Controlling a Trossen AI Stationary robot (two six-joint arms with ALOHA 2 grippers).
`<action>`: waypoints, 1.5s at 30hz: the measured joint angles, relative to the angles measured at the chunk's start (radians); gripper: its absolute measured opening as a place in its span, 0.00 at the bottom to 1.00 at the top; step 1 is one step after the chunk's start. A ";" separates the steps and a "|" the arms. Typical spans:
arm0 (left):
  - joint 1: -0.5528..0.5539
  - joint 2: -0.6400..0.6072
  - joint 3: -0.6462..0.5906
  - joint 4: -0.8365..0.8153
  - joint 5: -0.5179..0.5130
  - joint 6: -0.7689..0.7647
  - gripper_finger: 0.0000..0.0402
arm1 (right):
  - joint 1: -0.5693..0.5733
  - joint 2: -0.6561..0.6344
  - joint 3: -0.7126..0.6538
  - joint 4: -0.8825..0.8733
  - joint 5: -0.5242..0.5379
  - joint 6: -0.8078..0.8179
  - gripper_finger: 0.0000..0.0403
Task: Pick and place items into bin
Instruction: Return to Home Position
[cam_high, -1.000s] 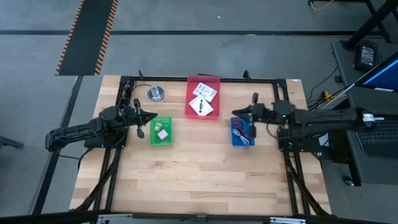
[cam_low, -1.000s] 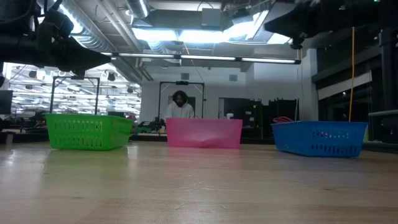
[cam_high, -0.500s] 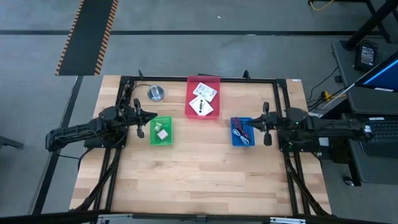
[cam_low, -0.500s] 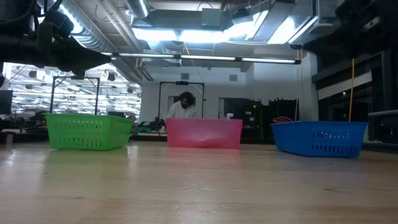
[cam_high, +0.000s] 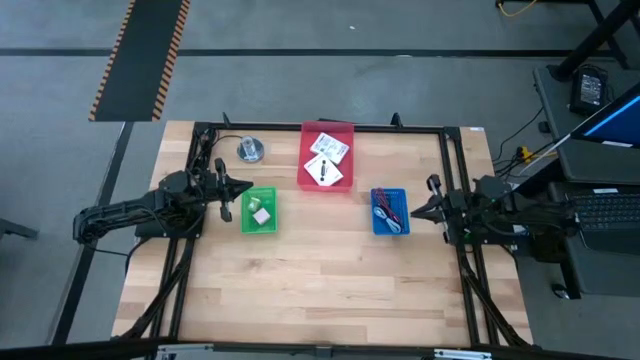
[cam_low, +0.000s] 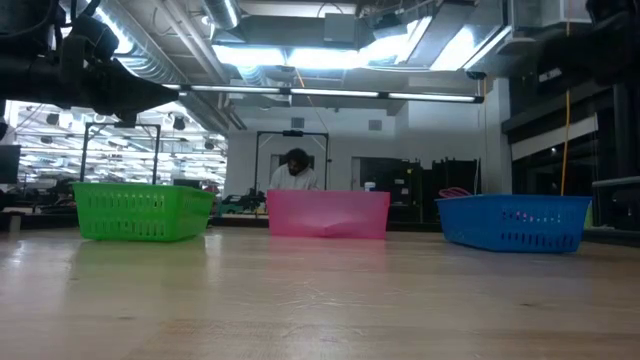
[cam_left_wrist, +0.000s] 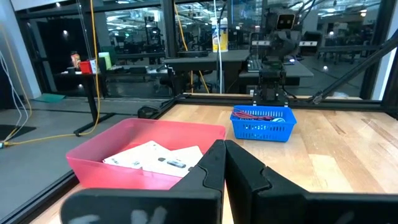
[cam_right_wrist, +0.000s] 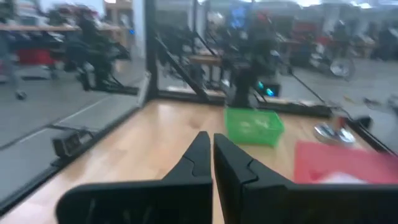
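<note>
Two white printed cards (cam_high: 327, 160) lie in the pink bin (cam_high: 308, 170); the left wrist view shows the cards (cam_left_wrist: 155, 158) too. Thin cables (cam_high: 388, 208) lie in the blue bin (cam_high: 377, 225). A small pale cube (cam_high: 261, 213) sits in the green bin (cam_high: 247, 222). My left gripper (cam_high: 236, 190) hovers shut at the green bin's left edge; its shut fingers (cam_left_wrist: 224, 144) point toward the pink bin (cam_left_wrist: 93, 155). My right gripper (cam_high: 415, 212) is shut just right of the blue bin, and its view (cam_right_wrist: 212, 138) looks across at the green bin (cam_right_wrist: 252, 124).
A round silver disc (cam_high: 250, 150) sits near the far left corner. A black frame (cam_high: 400, 127) runs along the table's far and side edges. Bare wood (cam_high: 320, 290) spans the near half. In the low view a person (cam_low: 293, 170) shows beyond the pink bin (cam_low: 328, 213).
My right arm has drawn back from above the blue bin toward the table's right edge, ending just right of that bin. The left arm and the bins have kept still.
</note>
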 joint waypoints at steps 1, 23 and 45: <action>0.000 0.001 0.000 -0.001 0.000 0.000 0.01 | 0.000 0.001 -0.006 0.030 -0.020 -0.001 0.00; 0.000 0.003 0.000 0.000 0.000 0.000 0.01 | 0.000 -0.012 -0.167 0.231 -0.058 0.108 0.00; 0.000 0.003 0.000 0.000 0.000 0.000 0.01 | 0.000 -0.011 -0.167 0.230 -0.057 0.124 0.00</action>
